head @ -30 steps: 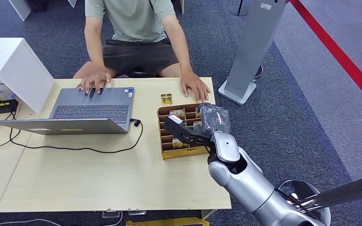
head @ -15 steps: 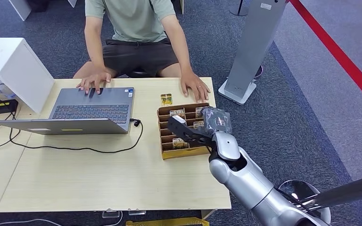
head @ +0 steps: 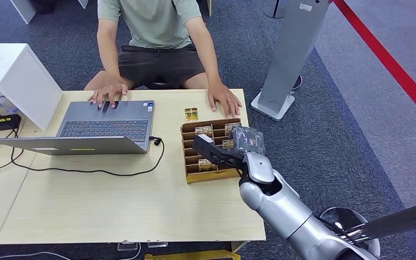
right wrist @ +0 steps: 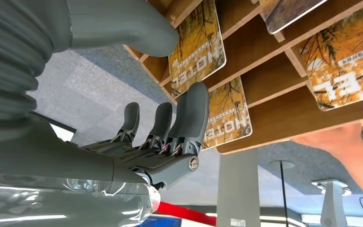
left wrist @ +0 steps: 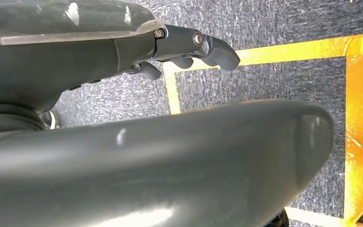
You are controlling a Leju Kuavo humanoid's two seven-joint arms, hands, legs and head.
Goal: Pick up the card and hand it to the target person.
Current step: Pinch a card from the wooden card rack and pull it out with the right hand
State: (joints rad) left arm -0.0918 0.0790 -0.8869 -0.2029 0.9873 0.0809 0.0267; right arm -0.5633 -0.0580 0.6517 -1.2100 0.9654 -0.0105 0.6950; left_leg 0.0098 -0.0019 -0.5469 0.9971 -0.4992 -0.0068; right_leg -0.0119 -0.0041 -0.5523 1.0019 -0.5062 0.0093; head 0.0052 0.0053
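Close behind right hand (right wrist: 170, 137), card (right wrist: 196, 47) print reads.

My right hand (head: 225, 149) hung over the card tray (head: 190, 176) on the table (head: 114, 206), fingers apart, holding nothing I could see. One card (head: 191, 114) lay loose beside the tray. The person (head: 157, 43) sat opposite, one hand on the laptop (head: 105, 125), the other (head: 223, 101) flat near the tray.
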